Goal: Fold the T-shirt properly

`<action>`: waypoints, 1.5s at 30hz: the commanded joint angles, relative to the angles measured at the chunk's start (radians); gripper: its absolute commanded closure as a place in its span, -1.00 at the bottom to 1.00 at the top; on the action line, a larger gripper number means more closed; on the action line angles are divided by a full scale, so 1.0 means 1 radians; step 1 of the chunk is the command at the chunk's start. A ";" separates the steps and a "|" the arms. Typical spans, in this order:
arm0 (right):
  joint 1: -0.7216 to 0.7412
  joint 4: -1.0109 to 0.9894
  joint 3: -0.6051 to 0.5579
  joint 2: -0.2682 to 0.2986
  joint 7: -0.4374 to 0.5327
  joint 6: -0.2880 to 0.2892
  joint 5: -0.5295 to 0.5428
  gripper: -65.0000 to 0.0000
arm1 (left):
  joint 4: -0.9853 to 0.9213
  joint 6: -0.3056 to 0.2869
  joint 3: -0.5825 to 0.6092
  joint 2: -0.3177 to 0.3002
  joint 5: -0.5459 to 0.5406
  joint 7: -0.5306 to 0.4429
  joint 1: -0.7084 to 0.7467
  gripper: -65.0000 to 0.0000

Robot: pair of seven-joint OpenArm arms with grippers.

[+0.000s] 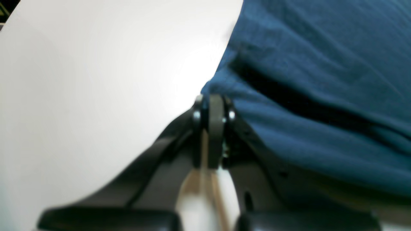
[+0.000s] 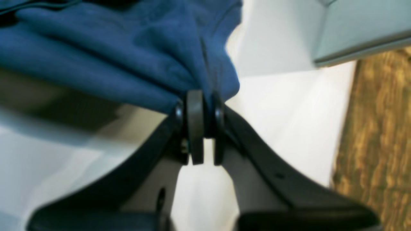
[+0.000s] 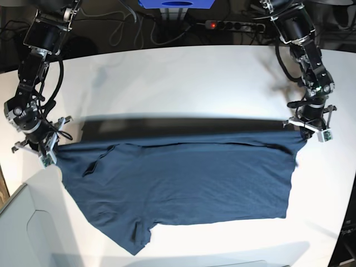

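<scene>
The left gripper (image 1: 212,106) and right gripper (image 2: 200,102) are each clamped tight on a corner of the T-shirt (image 3: 183,178), 2 grips at opposite ends of its long edge; the cloth hangs stretched between them, draping toward the table's (image 3: 183,83) near side

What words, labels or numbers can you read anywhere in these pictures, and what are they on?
None can be read.
T-shirt: plain blue cloth, no print or label showing in any view.
Blue box at the far table edge: a dark mark on it, too small to read.
</scene>
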 commanded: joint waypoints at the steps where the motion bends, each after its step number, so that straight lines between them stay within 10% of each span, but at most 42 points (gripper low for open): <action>1: 0.041 0.021 0.006 0.018 0.004 0.007 0.002 1.00 | 0.034 0.006 -0.004 -0.020 -0.001 -0.022 -0.043 1.00; 27: 0.233 0.020 0.012 -0.045 -0.044 0.007 0.004 1.00 | 0.057 0.006 -0.007 -0.072 -0.006 0.065 -0.116 1.00; 45: -0.011 0.101 0.012 -0.044 -0.036 0.007 0.004 1.00 | 0.177 0.006 -0.007 -0.045 -0.009 0.061 0.041 1.00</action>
